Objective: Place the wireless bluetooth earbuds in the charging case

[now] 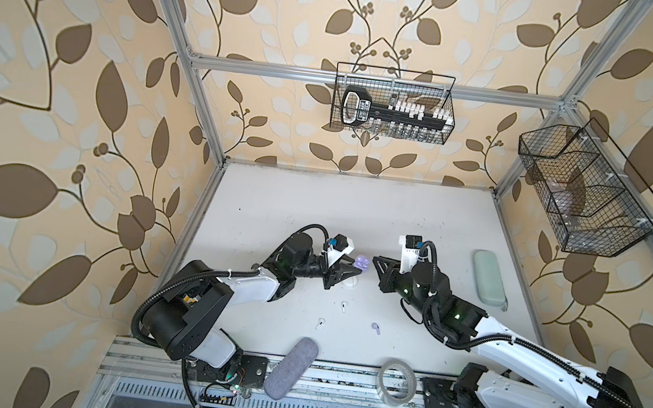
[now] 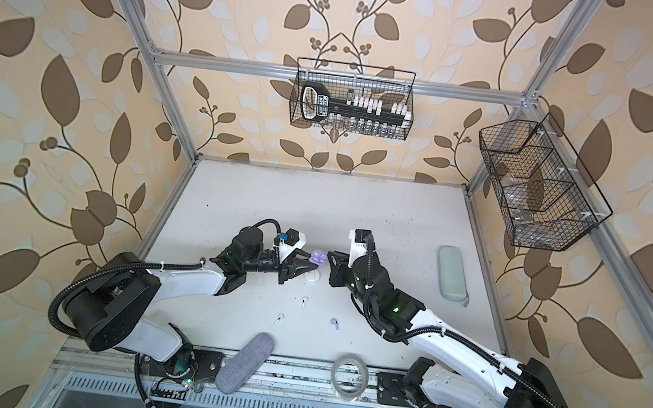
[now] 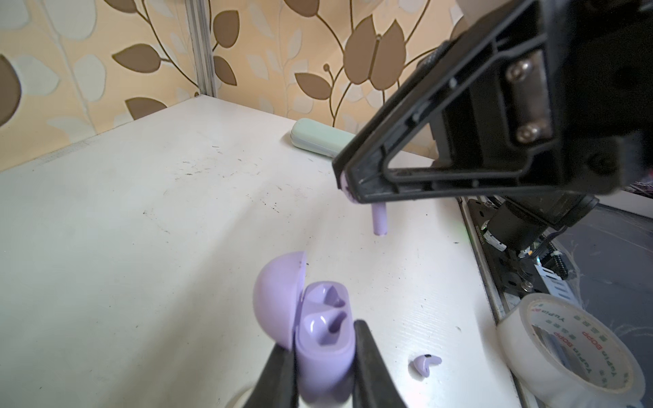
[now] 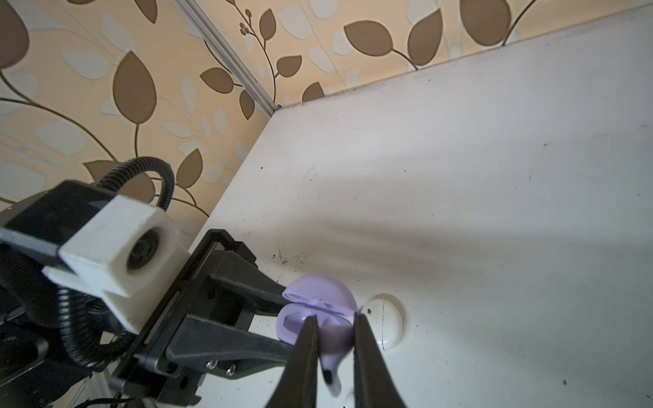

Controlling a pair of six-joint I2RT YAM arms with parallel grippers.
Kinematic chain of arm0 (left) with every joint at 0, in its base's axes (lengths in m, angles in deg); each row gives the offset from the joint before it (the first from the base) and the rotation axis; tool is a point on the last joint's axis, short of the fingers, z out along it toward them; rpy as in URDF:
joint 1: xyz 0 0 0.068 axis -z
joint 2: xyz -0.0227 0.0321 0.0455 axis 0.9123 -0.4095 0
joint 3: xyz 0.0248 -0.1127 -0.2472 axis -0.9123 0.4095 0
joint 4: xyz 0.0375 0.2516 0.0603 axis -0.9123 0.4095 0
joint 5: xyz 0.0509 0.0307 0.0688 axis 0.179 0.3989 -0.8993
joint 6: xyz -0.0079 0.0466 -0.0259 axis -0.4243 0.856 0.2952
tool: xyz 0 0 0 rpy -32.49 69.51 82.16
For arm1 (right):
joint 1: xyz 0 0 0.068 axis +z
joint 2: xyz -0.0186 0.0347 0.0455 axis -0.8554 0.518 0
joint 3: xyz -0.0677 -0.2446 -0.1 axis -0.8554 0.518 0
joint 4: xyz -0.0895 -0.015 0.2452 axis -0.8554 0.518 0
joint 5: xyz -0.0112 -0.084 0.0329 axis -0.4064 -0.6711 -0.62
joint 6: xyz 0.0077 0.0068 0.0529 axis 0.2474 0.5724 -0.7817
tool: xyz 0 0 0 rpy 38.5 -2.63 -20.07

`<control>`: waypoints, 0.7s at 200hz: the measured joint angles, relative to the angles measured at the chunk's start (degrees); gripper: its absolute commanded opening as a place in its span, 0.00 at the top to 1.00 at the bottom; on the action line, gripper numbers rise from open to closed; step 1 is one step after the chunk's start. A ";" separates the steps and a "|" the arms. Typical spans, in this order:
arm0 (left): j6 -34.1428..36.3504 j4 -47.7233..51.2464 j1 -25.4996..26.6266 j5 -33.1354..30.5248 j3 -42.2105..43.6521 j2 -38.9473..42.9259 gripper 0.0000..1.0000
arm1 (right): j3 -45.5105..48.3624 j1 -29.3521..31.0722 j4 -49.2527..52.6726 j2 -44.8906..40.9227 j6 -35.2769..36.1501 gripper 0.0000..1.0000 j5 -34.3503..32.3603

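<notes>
1. One lilac earbud (image 3: 380,220) pinched in right gripper (image 3: 348,187), long axis vertical, stem pointing down at table (image 3: 176,212).
2. Just beside it, apart: lilac case (image 3: 323,328), lid open, clamped by left gripper (image 1: 356,268).
3. Earbud head hidden between fingers; blurred in right wrist view.
4. Nearby on table: second lilac earbud (image 1: 375,327), two white earbuds (image 1: 343,307) (image 1: 320,323), white case (image 1: 350,283), tape roll (image 1: 396,382).

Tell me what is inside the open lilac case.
Two moulded wells, both empty in the left wrist view. The left hand's fingers cover the lilac case's lower sides. The right hand holds a lilac earbud clear of it.
</notes>
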 measured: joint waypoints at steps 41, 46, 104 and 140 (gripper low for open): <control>0.07 -0.37 0.00 0.00 0.04 0.48 1.00 | 1.03 0.11 -2.38 0.28 -0.46 0.84 -0.94; 0.07 -0.39 0.00 0.00 0.04 0.48 1.00 | 1.05 0.15 -2.58 0.46 -0.61 0.84 -1.09; 0.09 -0.39 -0.02 -0.02 0.04 0.48 1.00 | 2.54 1.03 -5.68 0.96 -1.55 0.85 -2.97; 0.11 -0.39 -0.02 -0.04 0.04 0.48 1.00 | 2.69 2.36 -7.30 0.96 -2.14 0.85 -4.48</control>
